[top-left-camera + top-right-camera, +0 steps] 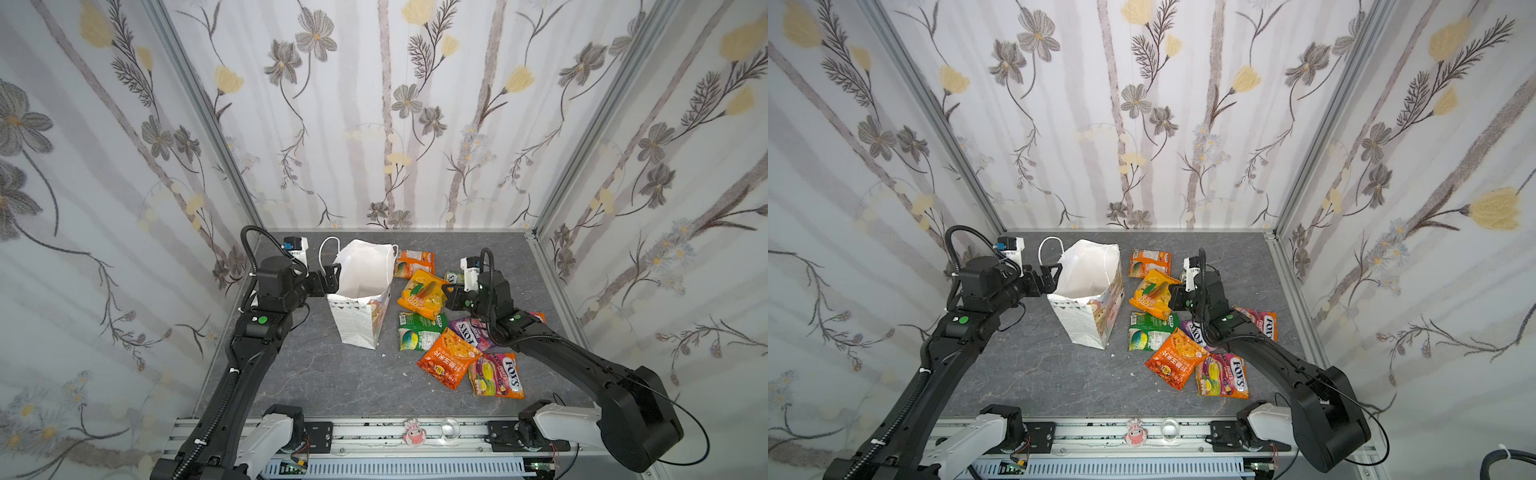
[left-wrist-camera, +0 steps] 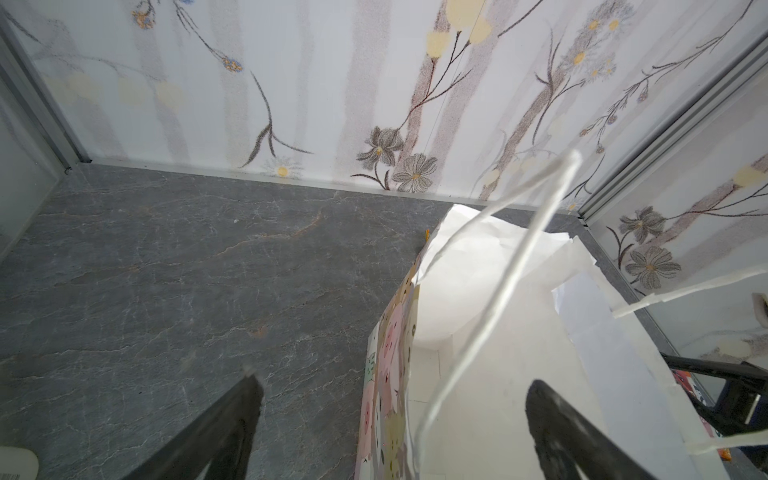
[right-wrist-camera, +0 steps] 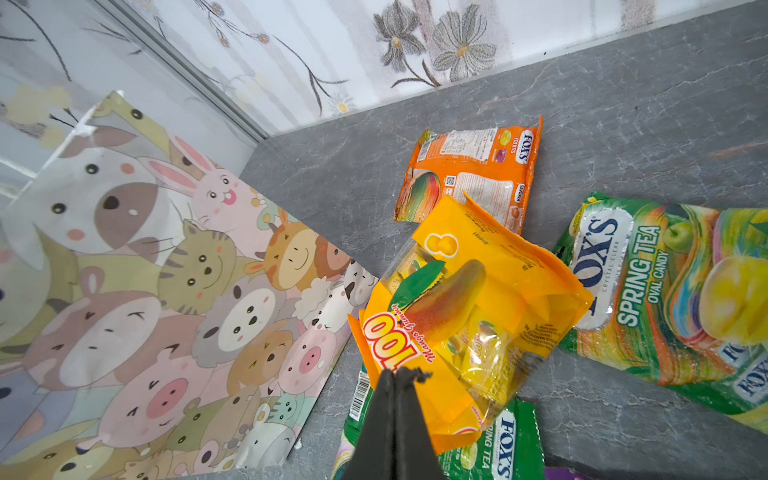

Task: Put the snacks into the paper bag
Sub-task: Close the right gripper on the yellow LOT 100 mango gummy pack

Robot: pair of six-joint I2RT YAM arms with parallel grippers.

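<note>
Grey surface (image 1: 316, 382): nearest you, loose snacks (image 1: 451, 357) lie clustered at the right. Beyond them, your right claw (image 1: 448, 297) is pinched shut, empty, above the yellow mango packet (image 1: 420, 295). Left of it the paper bag (image 1: 357, 328) stands upright, with your left claw (image 1: 332, 272) spread wide astride its rim.

The paper bag (image 1: 353, 328) stands open-mouthed on the grey surface (image 1: 307, 382), whose left and front stretches lie bare and let a hand pass freely, while the strip between the bag and the snacks (image 1: 419, 332) crowded to its right is narrow. From above the mouth gapes wide, yet the left hand (image 1: 334, 272), spread open, straddles its left rim and a white cord handle (image 1: 325, 254) loops up beside it. The right hand (image 1: 446, 296), shut empty above the yellow packet (image 1: 422, 293), fills the room just right of the bag.
</note>
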